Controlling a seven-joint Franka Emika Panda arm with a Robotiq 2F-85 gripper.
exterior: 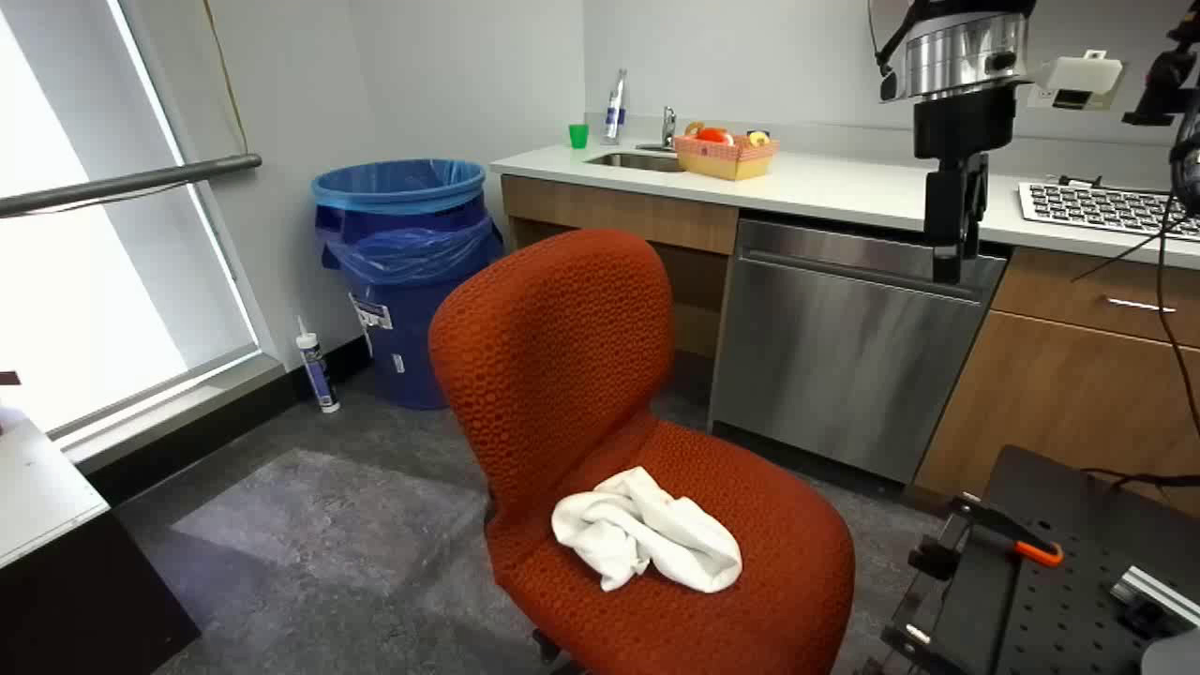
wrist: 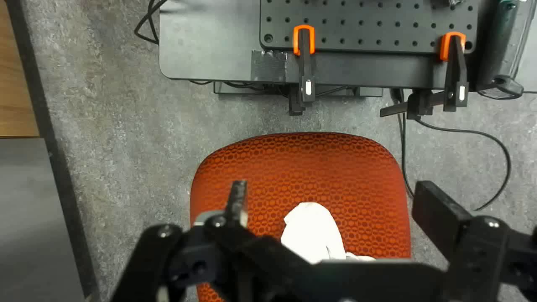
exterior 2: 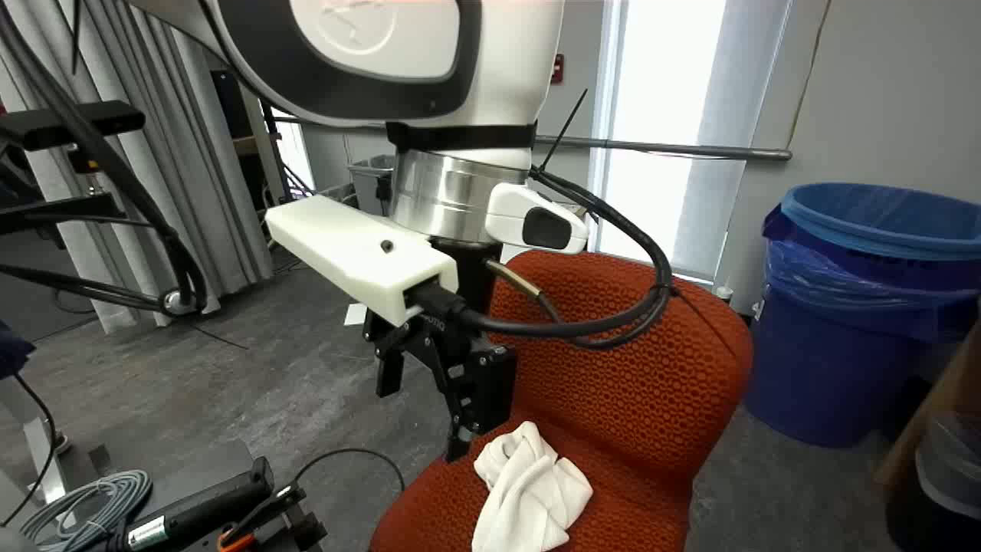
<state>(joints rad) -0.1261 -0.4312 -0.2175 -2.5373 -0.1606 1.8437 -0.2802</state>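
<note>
Wrist view: the gripper (wrist: 331, 200) spreads wide, empty; white cloth (wrist: 312, 235) lies bottom centre. Centring over it before pinching should help.

The patterned orange chair seat (exterior: 787, 553) carries one crumpled white cloth (exterior: 647, 525).

The bin (exterior: 412, 328) stands between window (exterior: 84, 272) and counter (exterior: 834, 195); pale gray walls (exterior: 464, 84) meet behind it, and a brighter patch (exterior: 319, 525) lies on the dark floor (exterior: 375, 614) near it.

Kitchenette with sink (exterior: 630, 161) and dishwasher (exterior: 839, 352)
</note>
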